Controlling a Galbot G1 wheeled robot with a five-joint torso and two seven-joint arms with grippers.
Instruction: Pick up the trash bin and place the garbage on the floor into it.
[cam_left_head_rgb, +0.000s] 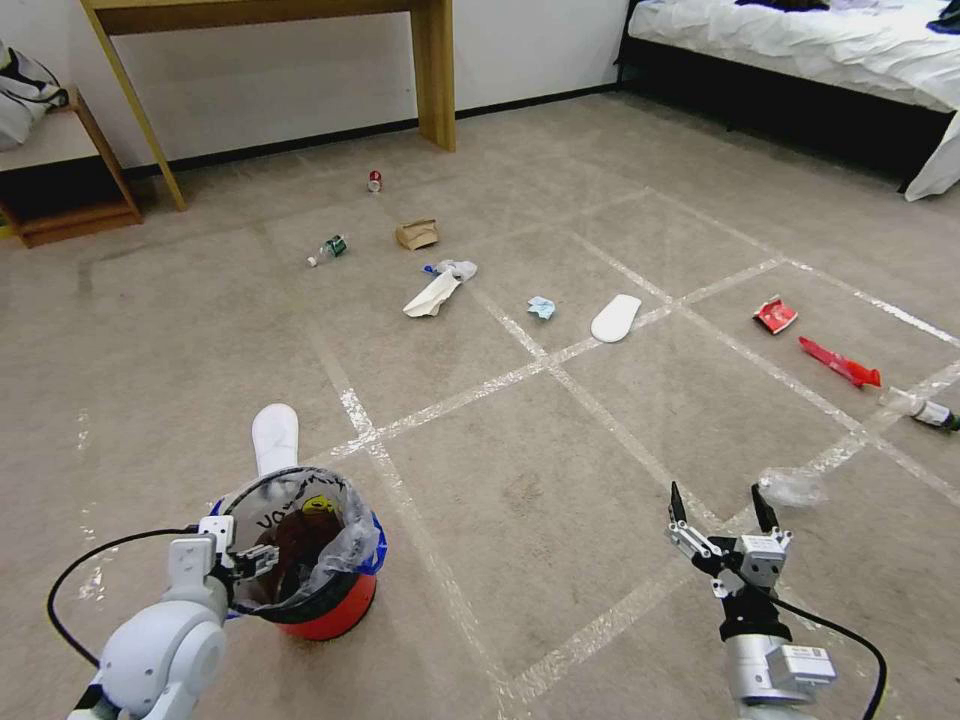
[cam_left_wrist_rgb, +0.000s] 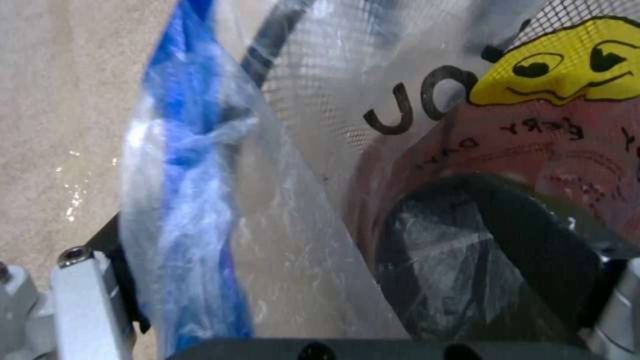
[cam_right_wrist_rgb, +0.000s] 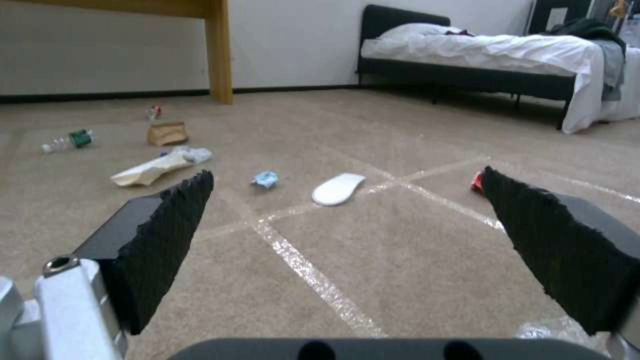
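Red plastic under a clear liner: the trash bin (cam_left_head_rgb: 318, 560) stands on the carpet at the robot's near left, and the left gripper (cam_left_head_rgb: 240, 560) has its fingers open over the near rim, one inside against the liner bag (cam_left_wrist_rgb: 300, 200) and one outside by the blue edge. The right gripper (cam_left_head_rgb: 722, 510) hovers well above the carpet on the right with its fingers (cam_right_wrist_rgb: 167, 235) spread wide and nothing between them.

The step in hand looks like securing and lifting the bin. The hold will be on one side of the rim only, so the bin will want to swing or tip as it leaves the floor; lifting slowly and straight up should keep the mouth level. The thin liner is slippery, so the pinch should catch the hard rim, not the film alone.

The litter lies spread ahead: a white foam piece (cam_left_head_rgb: 274, 437) just beyond the bin, a crumpled clear wrapper (cam_left_head_rgb: 790, 487) near the right gripper, and farther off another foam piece (cam_left_head_rgb: 615, 317), blue tissue (cam_left_head_rgb: 541, 307), white paper (cam_left_head_rgb: 434, 293), brown carton (cam_left_head_rgb: 417, 234), green-labelled bottle (cam_left_head_rgb: 329, 248), red can (cam_left_head_rgb: 375, 181) and red wrappers (cam_left_head_rgb: 775, 315).
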